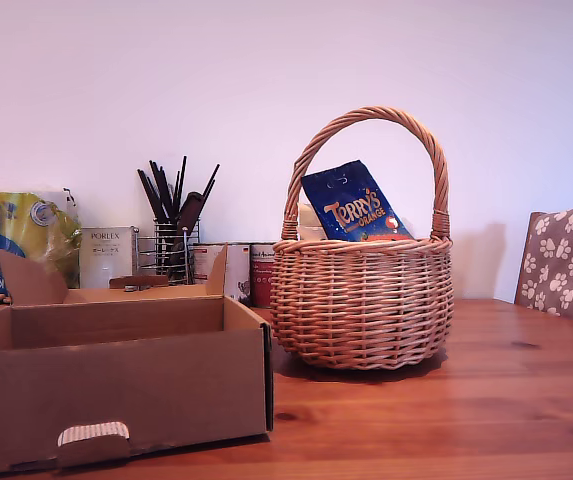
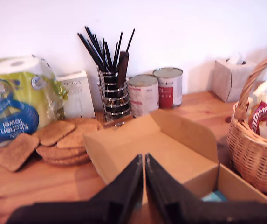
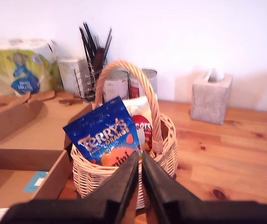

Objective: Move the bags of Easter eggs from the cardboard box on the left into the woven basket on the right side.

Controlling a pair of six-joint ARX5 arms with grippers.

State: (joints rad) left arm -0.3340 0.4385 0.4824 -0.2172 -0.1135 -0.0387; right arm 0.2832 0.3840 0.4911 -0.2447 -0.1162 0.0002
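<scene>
Across the exterior view from its left: kitchen towel pack (image 1: 6, 245) lettered "Kitchen Towel", white "PORLEX" box (image 1: 106, 255), black wire utensil holder (image 1: 174, 240), two tins (image 1: 251, 272). In front, cardboard box (image 1: 116, 385). Further right, woven basket (image 1: 362, 300), holding blue "Terry's Orange" bag (image 1: 354, 204) and, in the second wrist view, red-lettered Maltesers bag (image 3: 142, 126). My first gripper (image 2: 144, 163) pressed together above the box; my second gripper (image 3: 140, 161) likewise, empty, by the basket.

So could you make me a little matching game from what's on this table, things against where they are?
Things:
1. blue Terry's Orange pouch
2. black utensils
3. grey tissue box
4. round cork mats

Places:
A. in the wire holder
B. stacked beside the kitchen towel pack
C. in the round wicker basket
D. by the wall, alone

Pairs: 1-C, 2-A, 3-D, 4-B
</scene>
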